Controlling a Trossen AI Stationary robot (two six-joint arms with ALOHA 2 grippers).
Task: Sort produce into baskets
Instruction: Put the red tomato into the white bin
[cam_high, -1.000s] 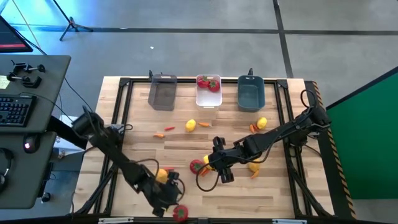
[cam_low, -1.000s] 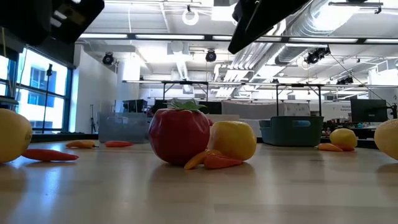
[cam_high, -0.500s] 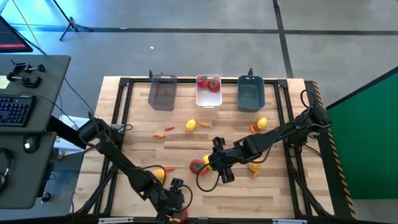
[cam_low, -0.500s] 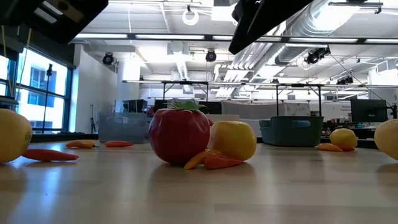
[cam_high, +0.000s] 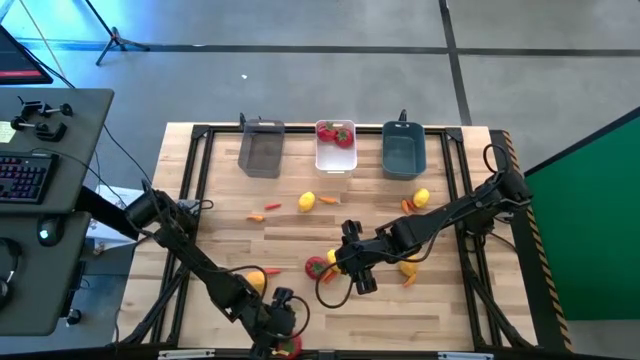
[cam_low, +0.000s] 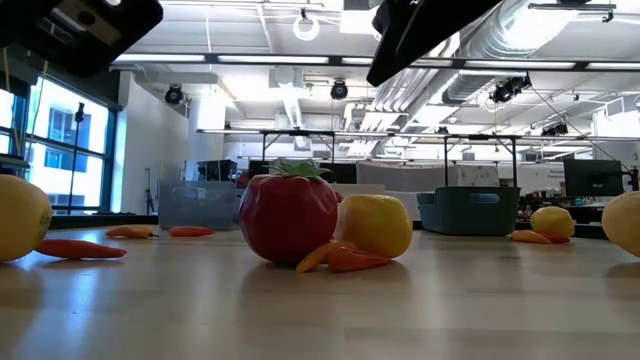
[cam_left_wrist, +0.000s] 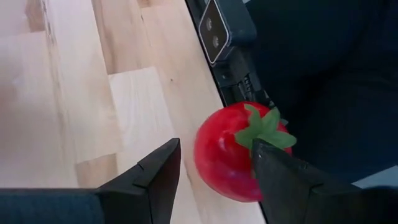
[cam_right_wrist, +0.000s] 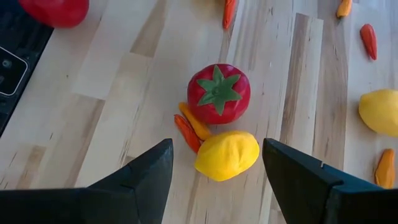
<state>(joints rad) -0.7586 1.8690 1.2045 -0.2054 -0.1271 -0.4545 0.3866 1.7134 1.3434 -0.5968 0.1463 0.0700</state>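
The left hand (cam_high: 283, 325) is down at the near edge of the bench (cam_high: 230, 240), its fingers (cam_left_wrist: 158, 171) spread apart with a tomato (cam_left_wrist: 239, 152) lying between them but not clamped; that tomato sits right at the bench's edge, beside a dark camera housing (cam_left_wrist: 224, 28). The right hand (cam_high: 345, 262) hangs over the middle of the bench, fingers (cam_right_wrist: 308, 174) wide and holding nothing, above a small cluster: a second tomato (cam_right_wrist: 219, 93) with its green top up, a lemon (cam_right_wrist: 227, 154) just beside it, and two slim carrot pieces (cam_right_wrist: 191, 127) tucked between them, touching both. In the low view the same cluster stands in the foreground, tomato (cam_low: 288, 215) ahead of lemon (cam_low: 375, 225). Another lemon (cam_high: 256, 280) lies near the left arm with a carrot piece (cam_high: 271, 271) beside it. Farther back, a lemon (cam_high: 306, 202) and three carrot pieces (cam_high: 265, 212) lie on bare wood, and a lemon (cam_high: 421, 197) with carrot pieces rests below the teal bin (cam_high: 404, 150). One more lemon (cam_high: 408, 267) shows partly under the right arm. The three bins stand in a row along the far edge: the grey bin (cam_high: 261, 150) on the left, the white bin (cam_high: 335, 155) in the middle with tomatoes (cam_high: 335, 133) in it, the teal one on the right.
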